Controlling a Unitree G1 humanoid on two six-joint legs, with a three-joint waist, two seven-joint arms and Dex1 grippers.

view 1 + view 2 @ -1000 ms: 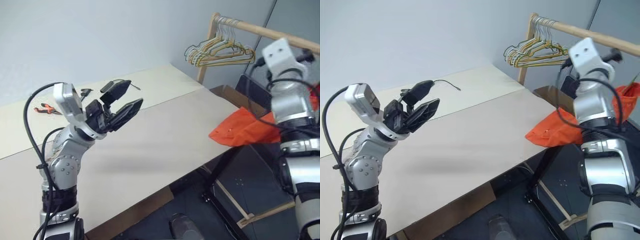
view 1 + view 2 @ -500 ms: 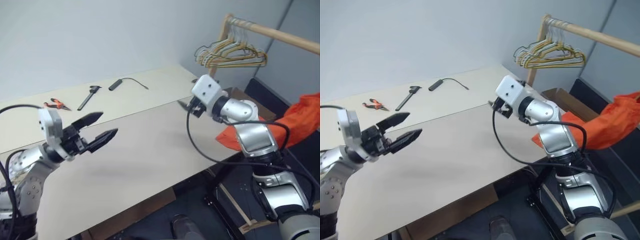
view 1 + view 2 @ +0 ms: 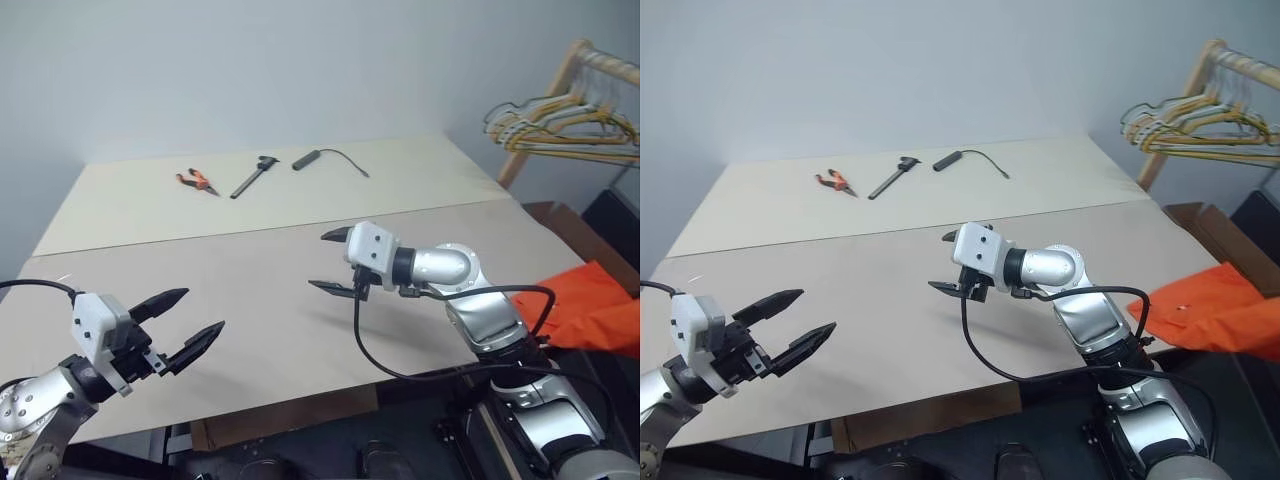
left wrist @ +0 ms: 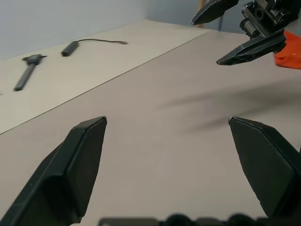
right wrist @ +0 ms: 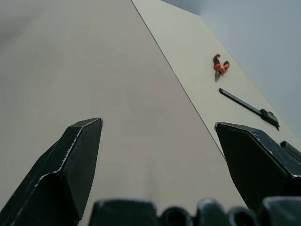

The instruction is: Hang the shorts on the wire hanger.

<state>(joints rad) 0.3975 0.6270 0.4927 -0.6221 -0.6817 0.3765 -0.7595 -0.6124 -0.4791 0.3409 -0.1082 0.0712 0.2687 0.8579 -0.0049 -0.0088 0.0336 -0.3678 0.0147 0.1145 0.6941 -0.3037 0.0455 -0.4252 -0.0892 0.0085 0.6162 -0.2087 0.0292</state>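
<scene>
We see both grippers over the beige bench (image 3: 250,300), jaws spread wide, nothing held. The left gripper (image 3: 188,322) hovers near the bench's front edge; the right gripper (image 3: 330,262) sits mid-bench. The shorts (image 3: 590,312) lie on the bench's right end. Pliers (image 3: 196,181) rest at the far side.

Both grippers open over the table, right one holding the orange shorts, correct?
Not quite. Both grippers are open over the table, but the right gripper holds nothing. The left eye view shows the shorts lying apart at the table's right edge. The left gripper is empty too.
</scene>
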